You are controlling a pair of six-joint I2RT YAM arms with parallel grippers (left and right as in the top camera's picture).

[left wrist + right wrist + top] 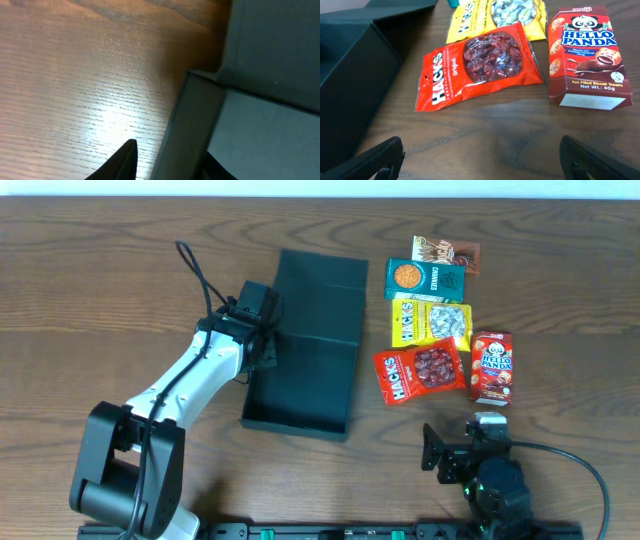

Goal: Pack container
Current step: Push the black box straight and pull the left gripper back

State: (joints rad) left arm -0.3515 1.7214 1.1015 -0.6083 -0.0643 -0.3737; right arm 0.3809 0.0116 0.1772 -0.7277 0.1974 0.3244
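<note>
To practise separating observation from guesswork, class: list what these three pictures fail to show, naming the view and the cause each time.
- Left wrist view: whether the left gripper clamps the container wall; the bottom edge cuts off its fingers.
- Overhead: the left gripper's fingertips, hidden under its own wrist housing.
- Overhead: wording on the brown packet, too small.
- Right wrist view: top of the yellow bag, cut by the upper edge.

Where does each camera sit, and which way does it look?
Overhead: above the table, looking straight down at the container, snacks, left hand and right hand.
Left wrist: on the left arm, facing the container's wall; its fingers show below.
Right wrist: on the right arm, facing the red Hacks bag and Hello Panda box past the open right hand.
Shared: overhead also shows that bag and box.
</note>
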